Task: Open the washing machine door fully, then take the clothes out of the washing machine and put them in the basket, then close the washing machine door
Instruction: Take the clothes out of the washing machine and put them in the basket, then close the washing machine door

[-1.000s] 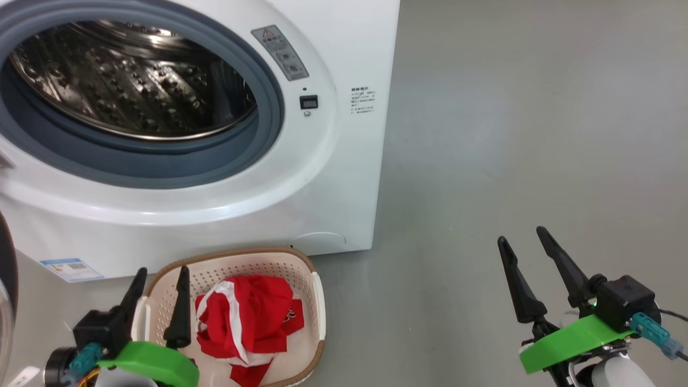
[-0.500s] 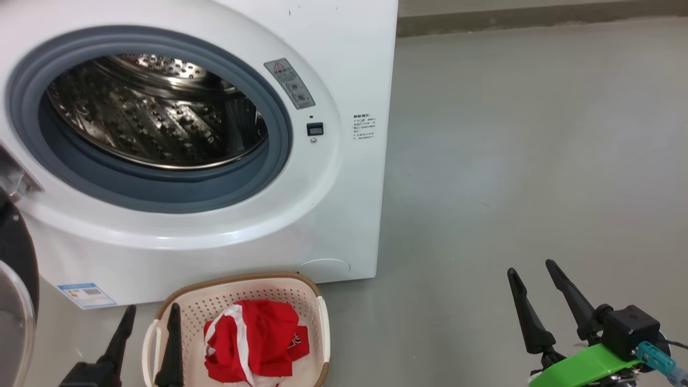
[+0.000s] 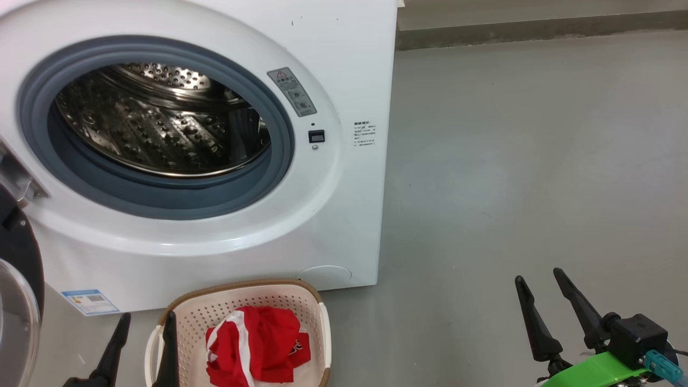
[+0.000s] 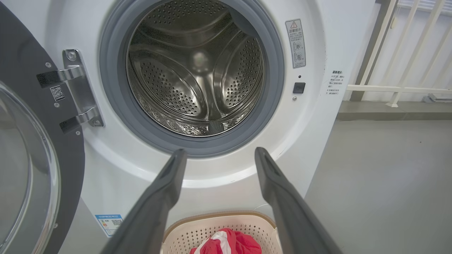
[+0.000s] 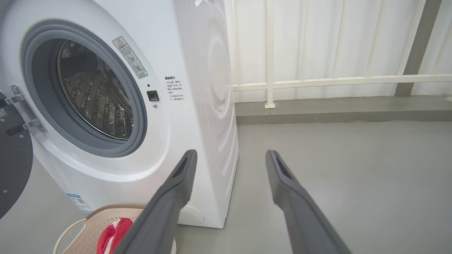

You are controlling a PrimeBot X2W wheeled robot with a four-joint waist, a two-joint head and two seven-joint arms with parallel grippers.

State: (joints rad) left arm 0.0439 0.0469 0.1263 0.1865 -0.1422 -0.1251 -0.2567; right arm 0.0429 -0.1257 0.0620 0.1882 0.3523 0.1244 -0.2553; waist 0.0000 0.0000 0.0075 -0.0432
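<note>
The white washing machine (image 3: 355, 64) (image 4: 332, 42) (image 5: 197, 70) stands with its steel drum bare. Its black-rimmed washing machine door (image 3: 19, 301) (image 4: 31, 116) (image 5: 14, 155) hangs swung wide at the left on its metal hinge. On the floor in front sits the cream basket (image 3: 242, 293) (image 4: 197, 225) (image 5: 95, 218), and the red and white clothes (image 3: 258, 344) (image 4: 229, 243) (image 5: 114, 234) lie inside it. My left gripper (image 3: 145, 321) (image 4: 219, 153) is open at the basket's left rim, nothing between its fingers. My right gripper (image 3: 540, 275) (image 5: 231, 155) is open over bare floor to the right.
Grey floor stretches right of the machine. A white railing (image 5: 317, 83) on a low kerb runs along the wall behind. A blue label (image 3: 88, 301) sits low on the machine's front.
The head camera has tilted up, so the whole picture slid down; more of the machine's top and the far kerb show. Both grippers stay open, and the clothes lie unmoved in the basket.
</note>
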